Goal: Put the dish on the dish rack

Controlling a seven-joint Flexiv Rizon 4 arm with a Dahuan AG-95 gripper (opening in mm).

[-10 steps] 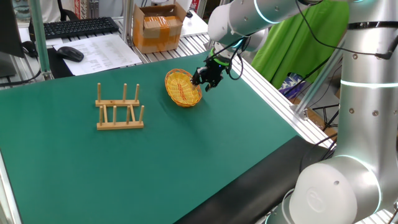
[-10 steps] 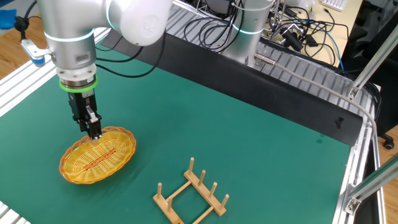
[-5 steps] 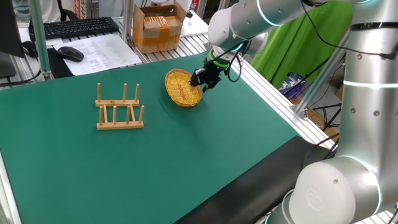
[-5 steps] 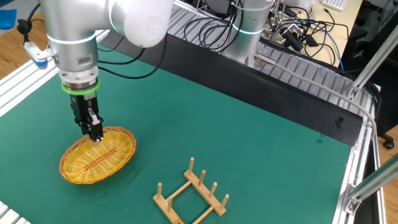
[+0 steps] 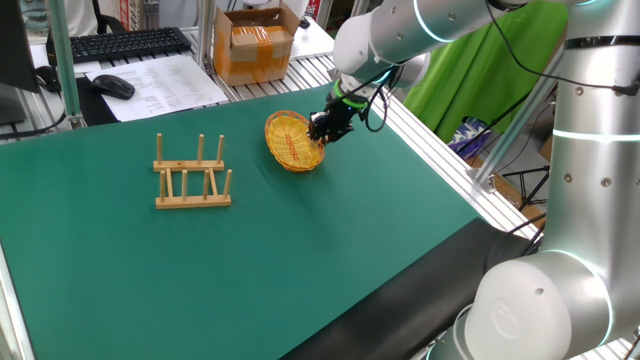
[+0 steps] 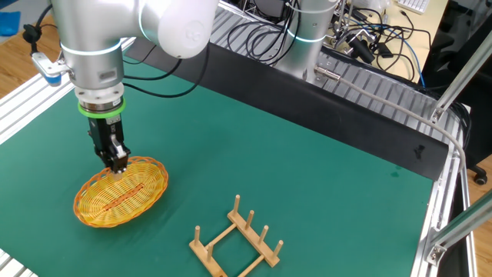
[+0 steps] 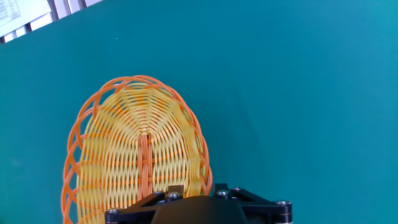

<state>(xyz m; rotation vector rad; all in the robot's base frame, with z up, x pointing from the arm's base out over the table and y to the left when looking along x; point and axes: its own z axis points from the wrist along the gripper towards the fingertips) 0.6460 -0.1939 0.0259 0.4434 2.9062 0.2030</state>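
Note:
The dish (image 5: 288,142) is an oval yellow-orange woven basket lying flat on the green mat in its far part, to the right of the rack, also seen in the other fixed view (image 6: 119,192). My gripper (image 5: 322,131) comes down on its right rim. In the hand view one finger (image 7: 175,188) stands inside the dish (image 7: 137,143) and the other just outside, and the gripper (image 7: 197,187) is closed in on the rim. From the other side the gripper (image 6: 117,162) touches the far rim. The dish rack (image 5: 192,178), light wood with upright pegs, stands apart to the left and holds nothing (image 6: 237,242).
A cardboard box (image 5: 255,45), a keyboard (image 5: 125,42) and a mouse (image 5: 112,86) lie beyond the mat's far edge. An aluminium frame rail (image 5: 440,150) runs along the mat's right side. Cables (image 6: 361,38) lie behind the arm's base.
The jaws have drawn together round the dish's rim. The hand has shifted only slightly; the dish and the rack have stayed in place.

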